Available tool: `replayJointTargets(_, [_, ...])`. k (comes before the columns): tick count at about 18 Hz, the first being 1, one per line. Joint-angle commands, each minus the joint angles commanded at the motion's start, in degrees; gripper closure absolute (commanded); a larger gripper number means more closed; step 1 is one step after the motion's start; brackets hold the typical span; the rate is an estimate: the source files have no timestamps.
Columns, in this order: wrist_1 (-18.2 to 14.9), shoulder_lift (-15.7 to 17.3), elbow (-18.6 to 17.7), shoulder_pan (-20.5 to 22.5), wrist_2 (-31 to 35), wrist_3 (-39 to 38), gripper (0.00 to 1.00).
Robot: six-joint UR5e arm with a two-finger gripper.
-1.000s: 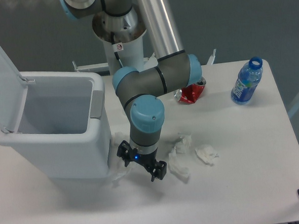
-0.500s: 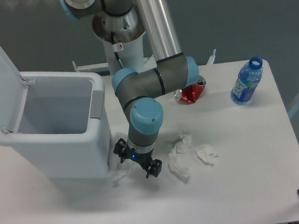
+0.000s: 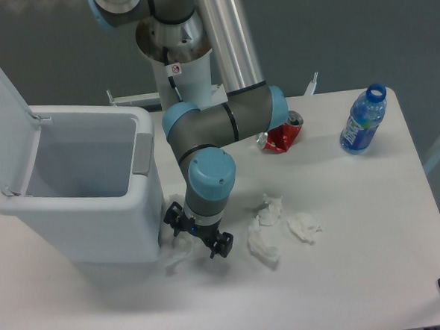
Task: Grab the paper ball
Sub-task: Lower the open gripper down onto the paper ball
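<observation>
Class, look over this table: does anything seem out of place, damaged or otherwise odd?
Yes. Crumpled paper scraps lie loose on the table, with another crumpled paper against the open bin, not in it. A crushed red can lies behind the arm. The water bottle stands capped.

A white table carries an open-lidded white bin at left, crumpled paper scraps near the middle, a crushed red can and a blue bottle behind.
</observation>
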Motion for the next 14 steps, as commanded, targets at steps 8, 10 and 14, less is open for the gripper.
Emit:
replayJointTargets(8, [0.1,-0.2,-0.1,-0.6,0.1,-0.7,0.42])
replayJointTargets(10, [0.1,-0.2,0.0,-0.6,0.1,-0.7,0.52])
replayJointTargets(14, [0.1,-0.2,0.4,-0.4,0.1,-0.7,0.64])
